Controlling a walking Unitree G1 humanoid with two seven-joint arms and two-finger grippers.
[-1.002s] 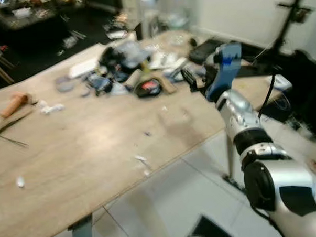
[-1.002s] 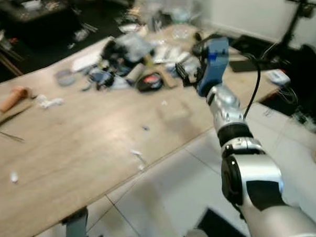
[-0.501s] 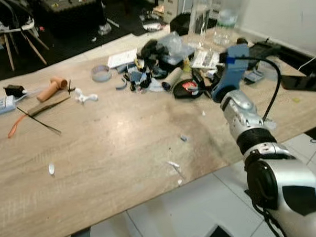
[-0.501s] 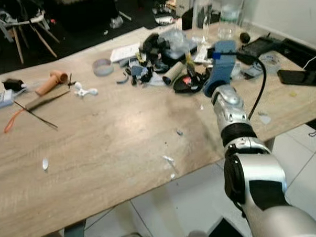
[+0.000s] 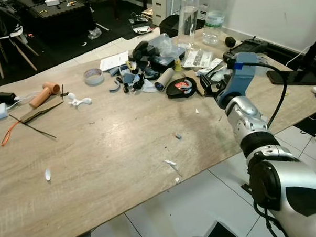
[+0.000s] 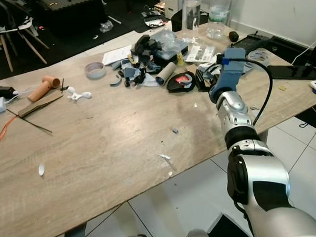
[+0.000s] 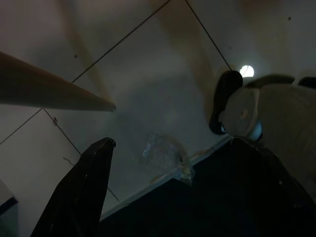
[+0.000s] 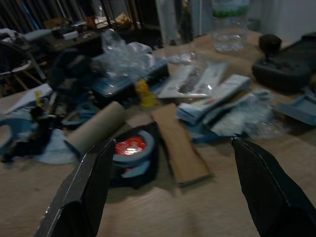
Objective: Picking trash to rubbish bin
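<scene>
Trash lies in a heap at the table's far side: a cardboard tube [image 5: 164, 79], a black round case with a red label [image 5: 182, 87], a wooden block [image 8: 178, 143] and clear wrappers [image 8: 247, 116]. Paper scraps [image 5: 170, 162] lie near the front edge. My right gripper [image 5: 207, 86] hovers open just right of the black case [image 8: 132, 150], its fingers [image 8: 89, 187] spread wide with nothing between them. My left gripper [image 7: 170, 143] hangs open over the tiled floor, above a crumpled clear wrapper [image 7: 165, 153].
Two clear bottles [image 5: 187, 17] stand at the table's back edge. A tape roll [image 5: 94, 76], an orange cylinder [image 5: 44, 94] and thin sticks [image 5: 32, 126] lie at the left. A black controller [image 8: 286, 66] sits right of the heap. Dark clutter and chairs [image 5: 2, 31] stand beyond the table.
The whole picture has shifted and sharpened as the head moved. My right arm stays stretched over the table, its gripper now nearer the black case.
</scene>
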